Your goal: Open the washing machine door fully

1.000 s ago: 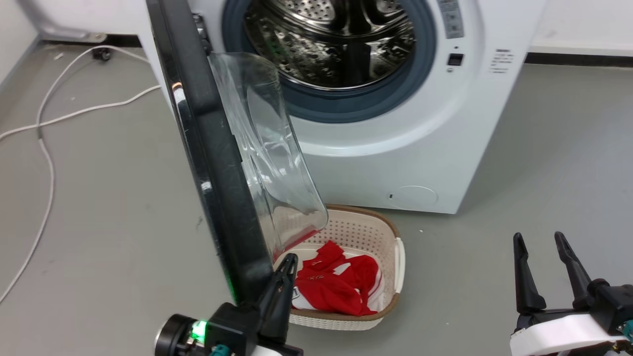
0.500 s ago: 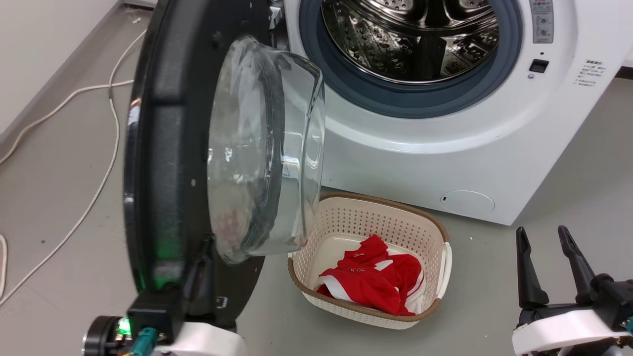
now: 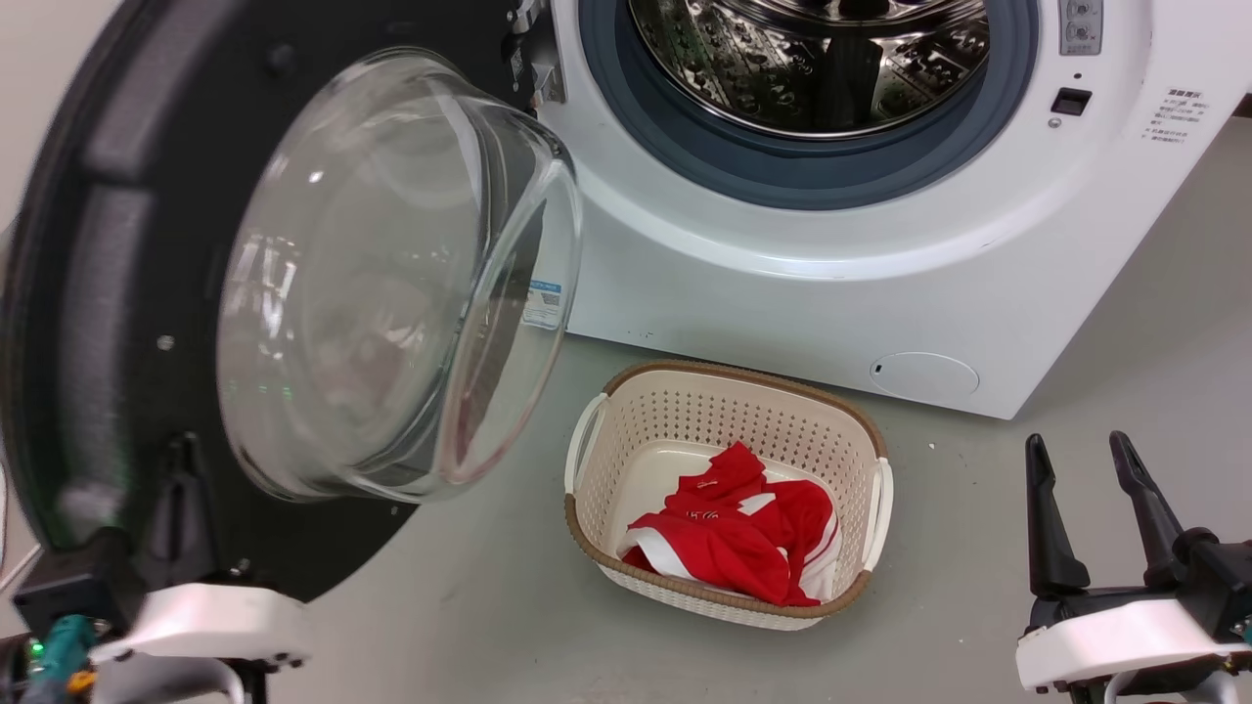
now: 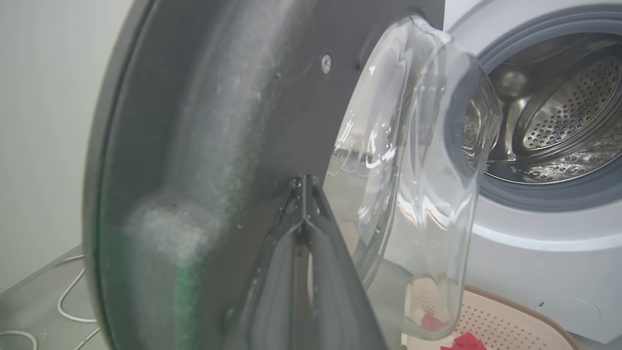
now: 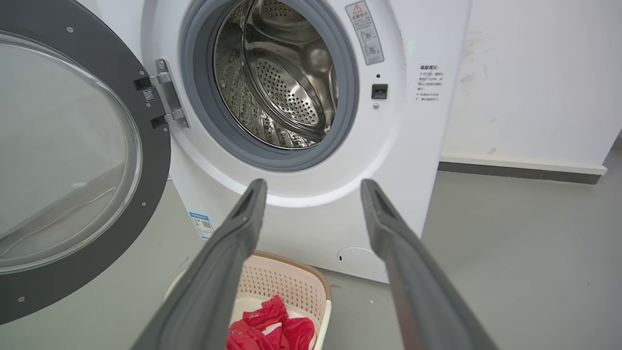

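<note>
Wide open goes the washing machine door point(image 3: 372, 274), standing out to the left of the washing machine point(image 3: 782, 303), drum gaping. The left gripper point(image 4: 303, 184) has its fingers pinched together, tips against the black inner frame beside the glass. The right gripper point(image 3: 1076, 450) is spread apart, idle, low right. The door looks heavy and rigid on its hinge point(image 5: 167, 97) and the glass looks slick, so push the frame near the outer rim.
</note>
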`<state>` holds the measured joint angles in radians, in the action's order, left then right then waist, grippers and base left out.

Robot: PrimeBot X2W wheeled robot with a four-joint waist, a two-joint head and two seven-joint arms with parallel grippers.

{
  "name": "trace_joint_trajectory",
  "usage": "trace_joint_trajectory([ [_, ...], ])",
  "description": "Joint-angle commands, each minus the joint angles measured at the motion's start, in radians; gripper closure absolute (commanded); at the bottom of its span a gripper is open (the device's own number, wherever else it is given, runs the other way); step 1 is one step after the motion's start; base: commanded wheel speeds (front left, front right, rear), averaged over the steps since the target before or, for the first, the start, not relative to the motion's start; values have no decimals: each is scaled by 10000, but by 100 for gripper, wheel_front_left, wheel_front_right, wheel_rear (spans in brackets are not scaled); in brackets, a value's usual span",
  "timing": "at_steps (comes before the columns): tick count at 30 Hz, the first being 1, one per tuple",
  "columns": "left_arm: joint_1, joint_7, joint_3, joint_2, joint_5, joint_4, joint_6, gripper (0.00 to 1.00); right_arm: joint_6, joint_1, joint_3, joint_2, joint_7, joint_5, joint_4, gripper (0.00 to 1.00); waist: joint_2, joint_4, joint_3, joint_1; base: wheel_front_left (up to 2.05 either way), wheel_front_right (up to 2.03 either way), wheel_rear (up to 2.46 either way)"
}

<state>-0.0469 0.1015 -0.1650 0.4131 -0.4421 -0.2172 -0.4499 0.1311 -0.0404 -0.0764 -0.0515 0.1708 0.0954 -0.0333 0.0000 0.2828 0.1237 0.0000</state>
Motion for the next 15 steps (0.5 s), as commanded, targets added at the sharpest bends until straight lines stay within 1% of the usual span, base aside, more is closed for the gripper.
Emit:
trace_joint_trajectory([
  [1,-8,117,342,152,-111,147,-157,100,-5,114,-22,27,30,-8,-42,0,0,-26,50,0,0,0,0],
  [5,-70,326,1007,344,-402,463,-188,100,-6,130,-52,27,53,33,-11,0,0,-48,132,0,0,0,0],
  [8,78,451,1465,485,-663,800,-105,100,-6,190,-77,27,47,22,-12,0,0,-42,210,0,0,0,0],
  [15,747,718,2327,1059,-1243,1891,402,100,-5,335,-94,25,-12,-45,-59,0,0,-40,392,0,0,0,0],
])
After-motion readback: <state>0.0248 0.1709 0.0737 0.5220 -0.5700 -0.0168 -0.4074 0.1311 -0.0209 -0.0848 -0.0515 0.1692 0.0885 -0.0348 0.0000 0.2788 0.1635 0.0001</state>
